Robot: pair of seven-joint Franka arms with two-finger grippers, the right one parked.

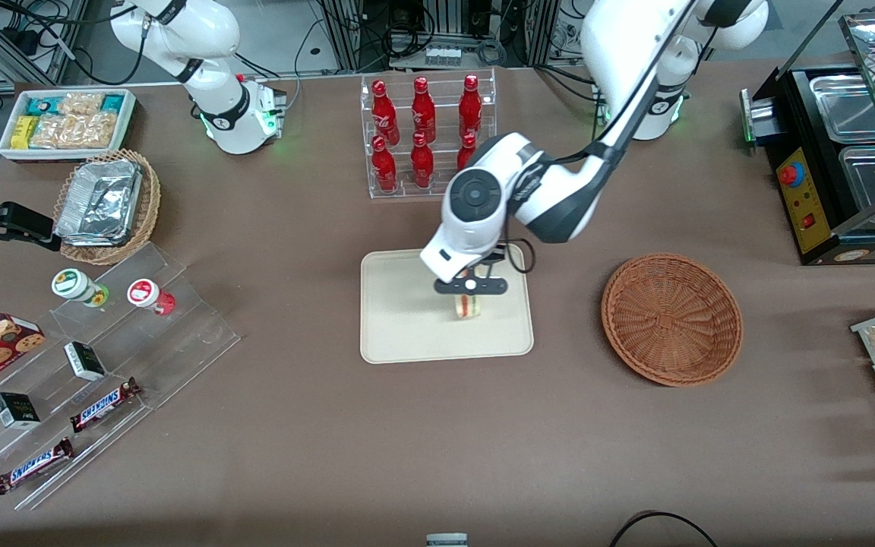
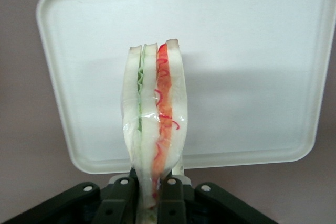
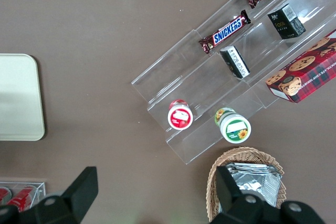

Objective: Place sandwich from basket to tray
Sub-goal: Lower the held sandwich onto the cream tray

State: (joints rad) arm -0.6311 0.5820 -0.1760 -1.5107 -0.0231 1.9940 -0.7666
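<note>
Sandwich (image 2: 155, 124), wrapped in clear film, pinched upright between the closed fingers (image 2: 122, 203) of the gripper (image 1: 470, 298) above the tray (image 1: 407, 334), nearer its basket-side edge; the basket (image 1: 671, 317) lies apart.

Robotics lab rigged as a mock snack shop. Lab cues: two white arms bolted to a brown-covered table (image 1: 407, 441), cable bundles and equipment racks (image 1: 437, 30) along the edge past the arm bases. Shop cues — a clear rack of red soda bottles (image 1: 426, 133) just past the gripper (image 1: 470, 298) away from the front camera, a clear stepped display (image 1: 103, 357) with Snickers bars (image 1: 103, 404) and cups well off toward the parked arm's end, and a black food warmer (image 1: 840, 159) toward the working arm's end.
</note>
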